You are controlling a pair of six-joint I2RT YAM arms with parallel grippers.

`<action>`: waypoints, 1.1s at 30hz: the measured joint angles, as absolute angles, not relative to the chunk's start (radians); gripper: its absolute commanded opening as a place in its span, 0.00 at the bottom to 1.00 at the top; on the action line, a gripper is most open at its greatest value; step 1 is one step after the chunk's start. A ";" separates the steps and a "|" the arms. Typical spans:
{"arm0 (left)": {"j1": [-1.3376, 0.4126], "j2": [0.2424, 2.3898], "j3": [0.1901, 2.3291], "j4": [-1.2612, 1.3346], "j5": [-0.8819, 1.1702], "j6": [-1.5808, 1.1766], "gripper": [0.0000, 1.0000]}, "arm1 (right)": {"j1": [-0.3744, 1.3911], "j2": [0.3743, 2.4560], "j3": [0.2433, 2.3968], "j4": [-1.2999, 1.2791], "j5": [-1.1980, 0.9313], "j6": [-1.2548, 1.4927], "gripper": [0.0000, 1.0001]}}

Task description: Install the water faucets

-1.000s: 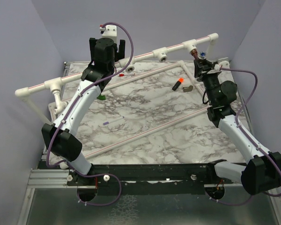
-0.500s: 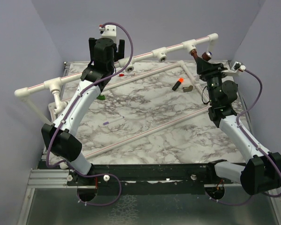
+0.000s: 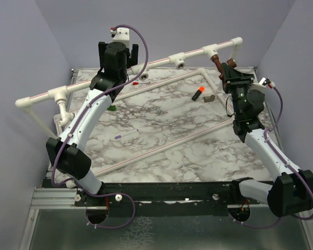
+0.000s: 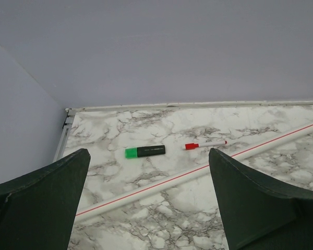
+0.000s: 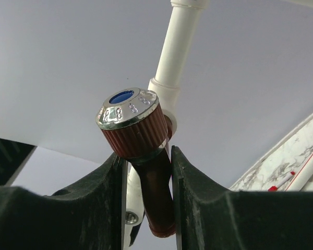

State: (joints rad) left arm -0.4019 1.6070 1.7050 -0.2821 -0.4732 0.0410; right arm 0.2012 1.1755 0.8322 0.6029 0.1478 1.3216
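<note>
Reddish-brown plastic makes up the faucet [image 5: 133,130]: a ribbed round knob under a shiny silver cap with a blue disc at its centre, and a smooth curved body below. The right gripper [image 5: 145,156] is clamped on that body, its dark matt fingers [image 5: 195,198] pressed against both sides. The faucet sits against a white collar of the pipe frame [image 3: 161,61], raised over the far right corner of the marble-patterned bench [image 3: 167,130].

Only the right wrist view shows the ribbing and the cap. From above, the faucet is a small brown shape below a white tee [image 3: 211,50].

The left gripper [image 3: 118,49] hangs over the far left corner, jaws spread wide and empty. Its wrist view shows a green-capped highlighter [image 4: 145,152] and a red-capped marker [image 4: 204,144] near the far edge.
</note>
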 measured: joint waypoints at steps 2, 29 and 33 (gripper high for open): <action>-0.402 1.607 1.705 -0.283 -0.473 0.043 0.97 | 0.201 1.169 0.833 0.581 0.152 1.360 0.01; -0.417 1.605 1.704 -0.296 -0.472 0.046 0.97 | 0.265 1.007 0.862 0.250 0.132 1.292 0.79; -0.417 1.605 1.704 -0.296 -0.472 0.046 0.97 | 0.265 0.985 0.862 0.197 0.138 1.219 0.80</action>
